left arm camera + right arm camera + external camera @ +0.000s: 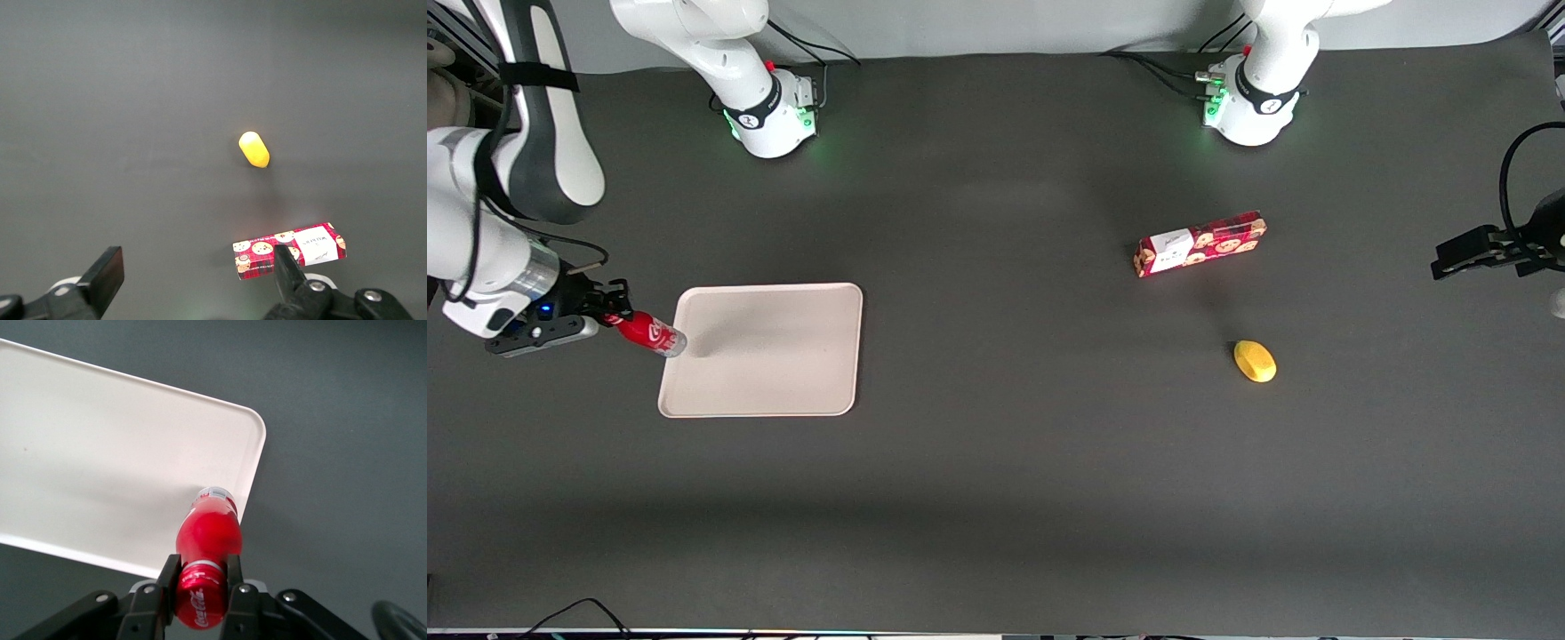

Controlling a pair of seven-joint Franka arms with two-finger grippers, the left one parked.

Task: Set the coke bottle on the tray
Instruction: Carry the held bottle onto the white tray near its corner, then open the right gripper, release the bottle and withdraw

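Observation:
My right gripper point(612, 313) is shut on the cap end of the small red coke bottle point(651, 334) and holds it tilted, base pointing toward the beige tray point(783, 356). The bottle's silvery base hangs over the tray's edge at the working arm's end. In the right wrist view the gripper point(201, 581) clamps the red cap between both fingers, the coke bottle point(208, 533) reaches over a rounded corner of the tray point(100, 467). The tray holds nothing else.
A long red cookie box point(1199, 244) and a yellow lemon-like object point(1255, 361) lie toward the parked arm's end of the table; both also show in the left wrist view, the box point(290, 249) and the yellow object point(254, 149).

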